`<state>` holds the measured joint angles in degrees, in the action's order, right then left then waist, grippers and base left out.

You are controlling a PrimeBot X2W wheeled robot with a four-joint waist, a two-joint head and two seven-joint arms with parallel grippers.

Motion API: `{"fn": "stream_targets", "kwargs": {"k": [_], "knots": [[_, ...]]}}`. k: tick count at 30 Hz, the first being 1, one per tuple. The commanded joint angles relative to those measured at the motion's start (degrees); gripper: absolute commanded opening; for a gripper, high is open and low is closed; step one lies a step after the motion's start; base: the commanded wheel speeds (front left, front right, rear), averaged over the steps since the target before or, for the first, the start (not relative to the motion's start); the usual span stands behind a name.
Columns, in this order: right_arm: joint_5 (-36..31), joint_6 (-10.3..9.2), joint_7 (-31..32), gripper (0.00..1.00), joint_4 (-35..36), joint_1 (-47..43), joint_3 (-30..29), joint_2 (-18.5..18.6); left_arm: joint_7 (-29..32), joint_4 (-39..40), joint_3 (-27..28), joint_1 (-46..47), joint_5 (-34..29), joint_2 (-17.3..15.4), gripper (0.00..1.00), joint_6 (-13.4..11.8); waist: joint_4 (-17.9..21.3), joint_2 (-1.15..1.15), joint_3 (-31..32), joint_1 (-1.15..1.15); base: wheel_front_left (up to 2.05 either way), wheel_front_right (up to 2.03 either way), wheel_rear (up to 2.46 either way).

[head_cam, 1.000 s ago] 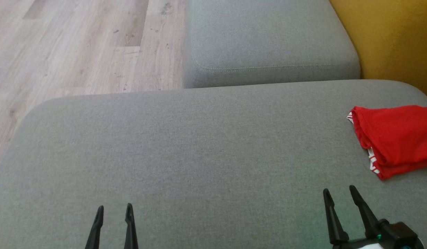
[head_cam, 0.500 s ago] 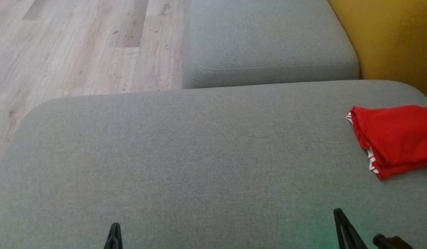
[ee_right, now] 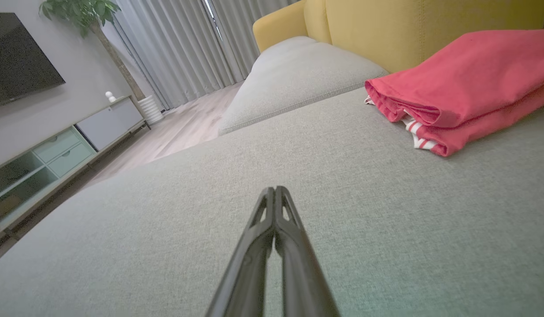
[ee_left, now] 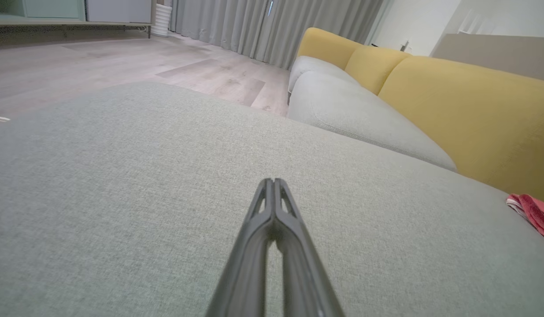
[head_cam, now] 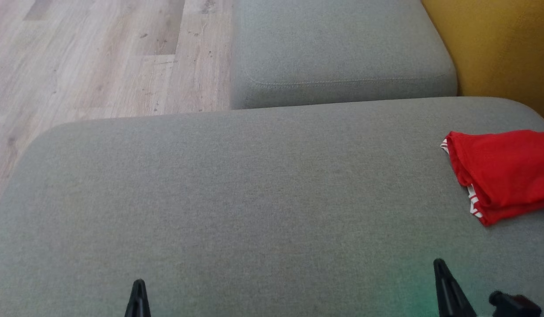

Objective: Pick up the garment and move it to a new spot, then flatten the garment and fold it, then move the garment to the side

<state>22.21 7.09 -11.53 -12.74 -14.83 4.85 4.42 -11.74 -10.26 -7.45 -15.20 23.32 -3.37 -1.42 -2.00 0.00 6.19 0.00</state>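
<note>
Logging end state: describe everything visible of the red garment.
The red garment is soft fabric, folded into a loose layered stack with rounded fold edges; red-and-white striped trim peeks out along its left edge. It lies on the grey seat cushion at the robot's far right, close to the yellow backrest.

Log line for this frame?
garment: folded, right of grey cushion | left gripper: shut, empty | right gripper: shut, empty, apart from garment
</note>
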Motion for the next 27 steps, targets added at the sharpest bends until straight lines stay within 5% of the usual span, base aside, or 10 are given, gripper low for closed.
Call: {"fn": "stream_targets", "kwargs": {"k": [1,27], "knots": [[1.98,0.08,0.2,0.0,1.66,3.29,-0.53,0.35,0.25,1.53,0.92,2.81,1.81,-0.51,0.0,0.43,0.03,0.0,-0.1,0.0,0.0,0.0,0.0],[18.94,0.15,3.87,0.0,1.0,7.49,-2.38,0.44,3.8,0.31,3.1,7.22,18.72,-0.96,0.0,2.48,0.5,0.0,-1.61,0.0,0.0,0.0,0.0]]}}
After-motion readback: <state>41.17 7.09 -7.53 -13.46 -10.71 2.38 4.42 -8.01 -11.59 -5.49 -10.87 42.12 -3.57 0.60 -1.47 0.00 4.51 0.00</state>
